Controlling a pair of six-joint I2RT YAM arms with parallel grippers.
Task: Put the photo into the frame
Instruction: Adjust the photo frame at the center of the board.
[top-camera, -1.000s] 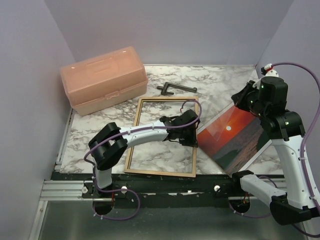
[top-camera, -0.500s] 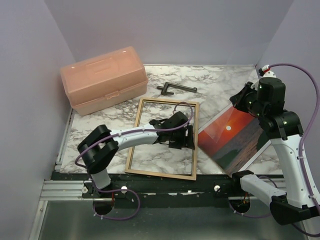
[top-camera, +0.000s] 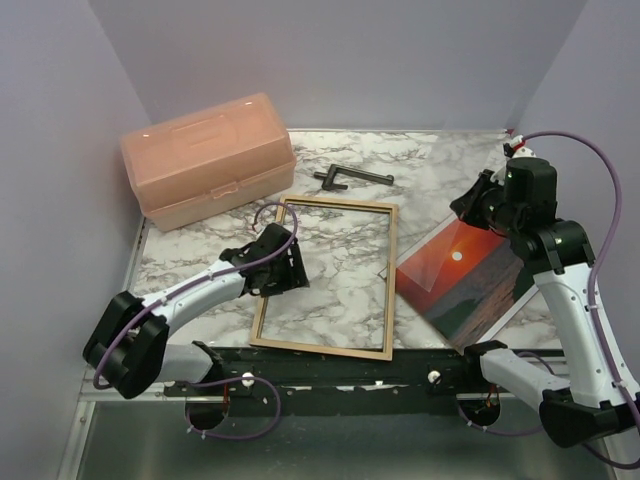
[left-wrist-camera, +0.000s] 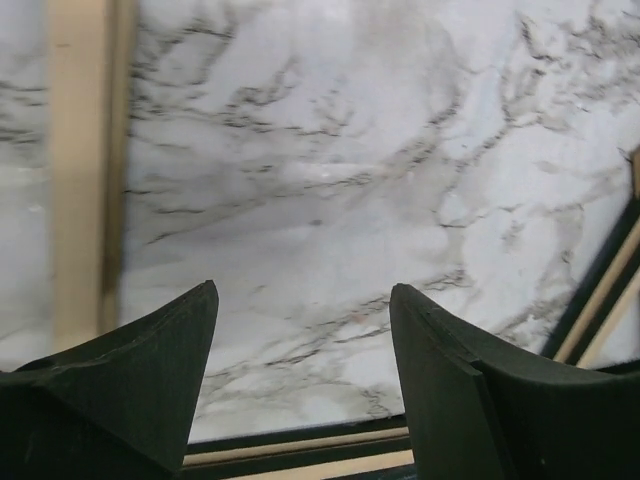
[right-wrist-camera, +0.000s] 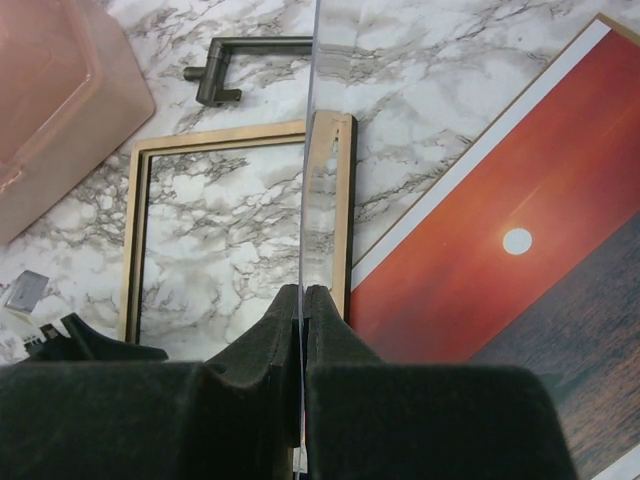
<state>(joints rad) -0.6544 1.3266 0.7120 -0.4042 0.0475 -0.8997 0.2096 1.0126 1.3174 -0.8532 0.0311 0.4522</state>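
Your left jaws are hanging open over the frame (top-camera: 340, 203), near its left rail, gripping nothing. In the left wrist view you are seeing only marble between the 2 fingertips, with a tan rail off to the left. The frame is lying flat on the bench (top-camera: 440, 165), tan face up, in front of the left arm.

The photo (top-camera: 470, 285) is lying picture side up just right of the frame, set at an angle to the frame's right rail. It is well apart from the left jaws, with that rail between them.

Your right jaws are pinching shut on the edge of a thin clear sheet (right-wrist-camera: 305, 200), seen edge-on in the right wrist view. The photo is sitting below and to the right of those jaws, not between them. You cannot tell whether the sheet is touching the photo.
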